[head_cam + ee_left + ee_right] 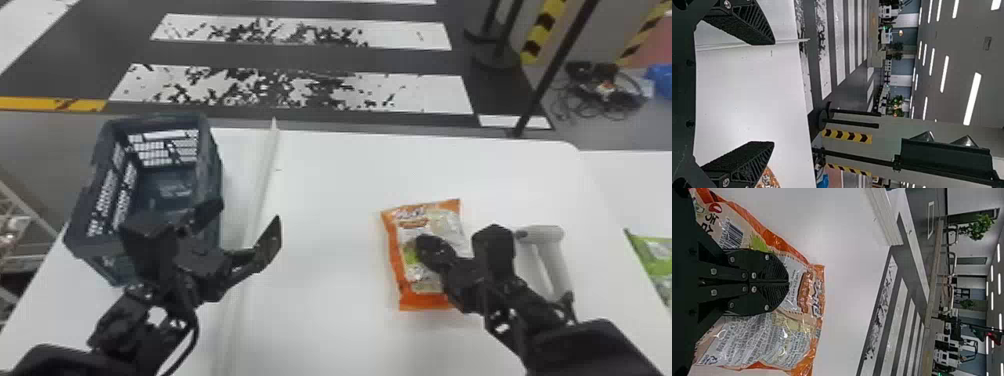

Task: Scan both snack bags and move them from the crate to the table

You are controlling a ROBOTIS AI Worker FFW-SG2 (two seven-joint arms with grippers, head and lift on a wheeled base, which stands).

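In the head view my right gripper (434,250) is over the middle of the orange snack bag (431,289). The right wrist view has that gripper (788,283) with both fingers pressed together on the bag (803,338), whose film spreads out on either side and shows a barcode. Left of centre, beside the crate (210,165), my left gripper (250,222) stands open; in the left wrist view its fingers (774,93) are wide apart with nothing between them. A green snack bag (657,260) lies at the far right. The crate's visible inside holds no bag.
A white handheld scanner (542,237) lies on the white table (330,200), just right of my right gripper. A raised pale strip (262,185) runs along the table by the crate. Black posts (550,70) stand behind the table.
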